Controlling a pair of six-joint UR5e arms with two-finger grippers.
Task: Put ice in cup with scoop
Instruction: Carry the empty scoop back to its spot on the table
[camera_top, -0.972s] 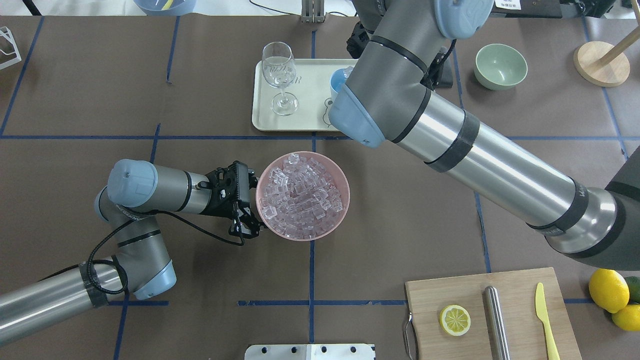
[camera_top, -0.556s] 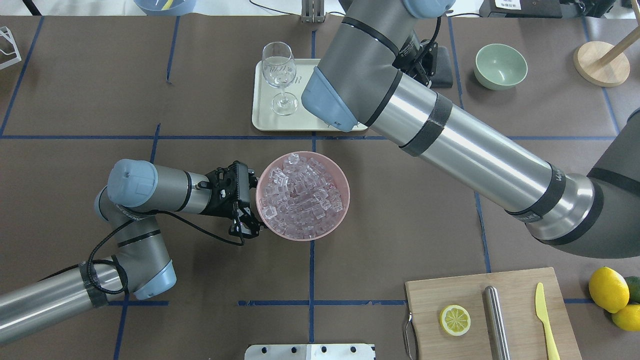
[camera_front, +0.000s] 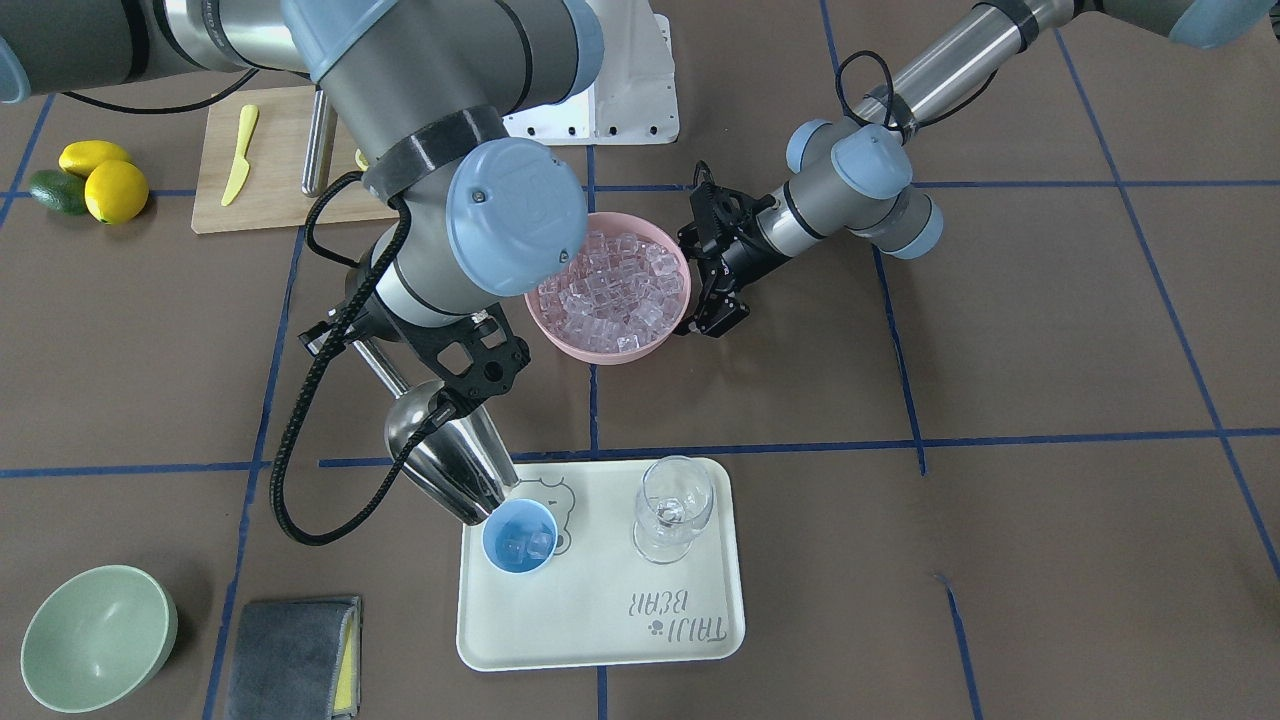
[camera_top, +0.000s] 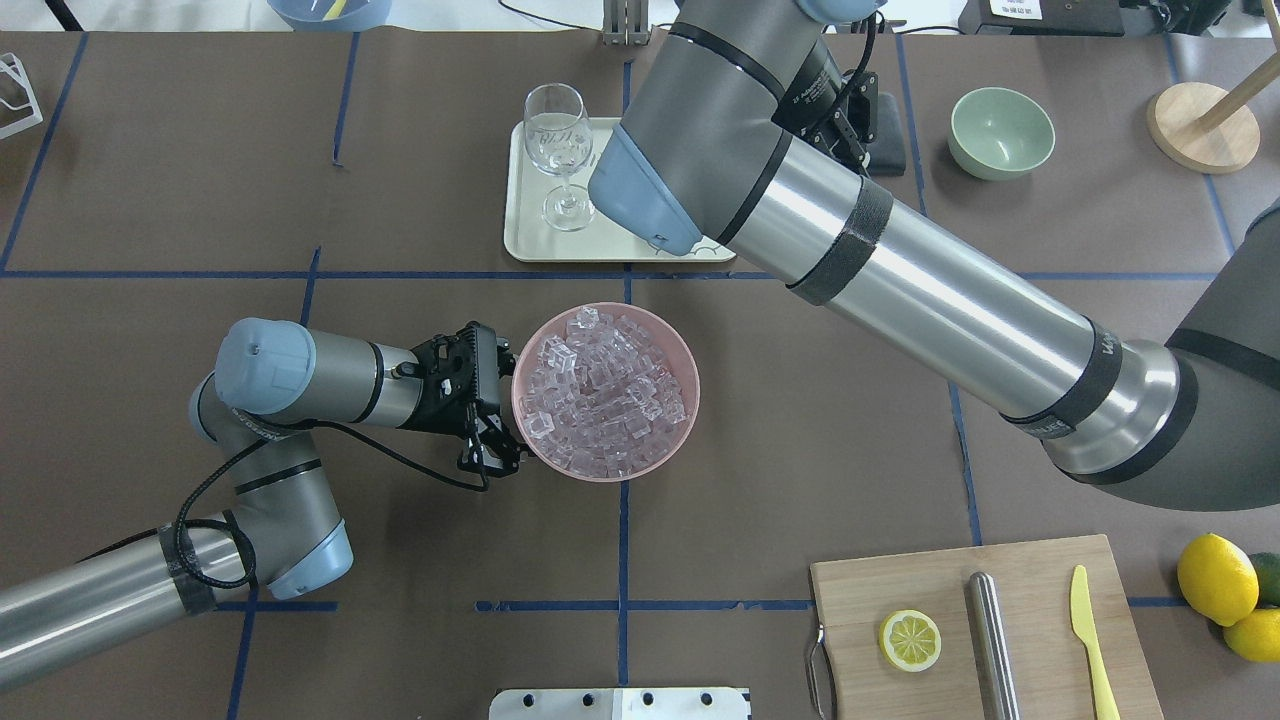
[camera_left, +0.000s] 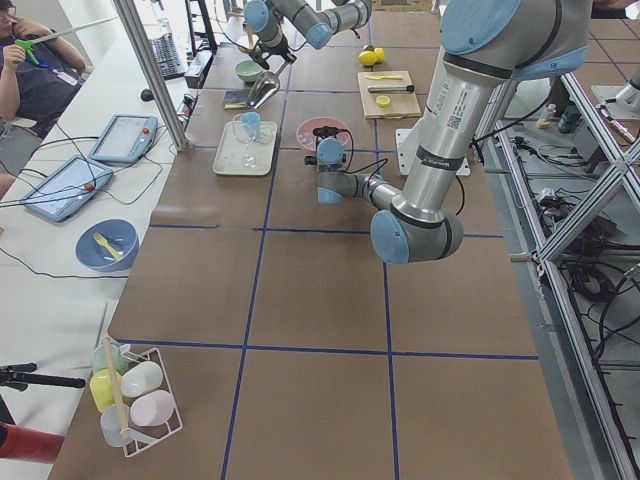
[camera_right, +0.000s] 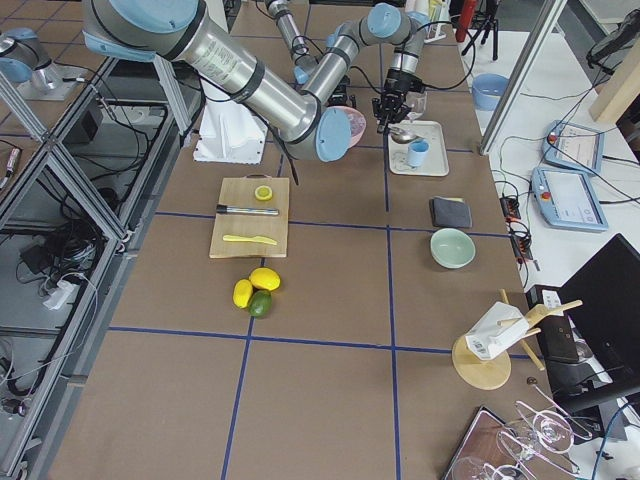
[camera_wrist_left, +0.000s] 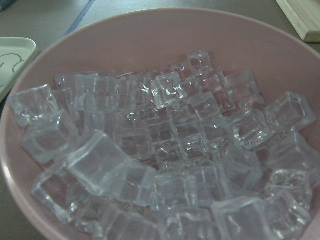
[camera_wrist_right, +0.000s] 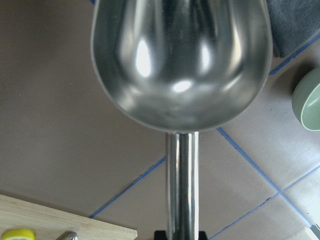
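My right gripper (camera_front: 468, 372) is shut on the rod handle of the steel scoop (camera_front: 447, 462). The scoop tilts mouth-down over the rim of the light-blue cup (camera_front: 497, 556) on the tray. A few ice cubes (camera_front: 524, 544) lie in the cup. In the right wrist view the scoop's trough (camera_wrist_right: 181, 65) looks empty. The pink bowl (camera_top: 689, 405) is heaped with ice (camera_top: 600, 395). My left gripper (camera_top: 492, 450) is open at its left rim. In the overhead view my right arm hides the cup and scoop.
A stemmed glass (camera_front: 672, 505) stands on the cream tray (camera_front: 600, 620) beside the cup. A green bowl (camera_front: 95, 635) and a grey cloth (camera_front: 290, 640) lie near the tray. A cutting board (camera_top: 900, 580) holds a lemon slice, steel cylinder and yellow knife.
My right arm has swung left over the tray and now hides the cup in the overhead view. My left arm and the pink bowl have not moved.
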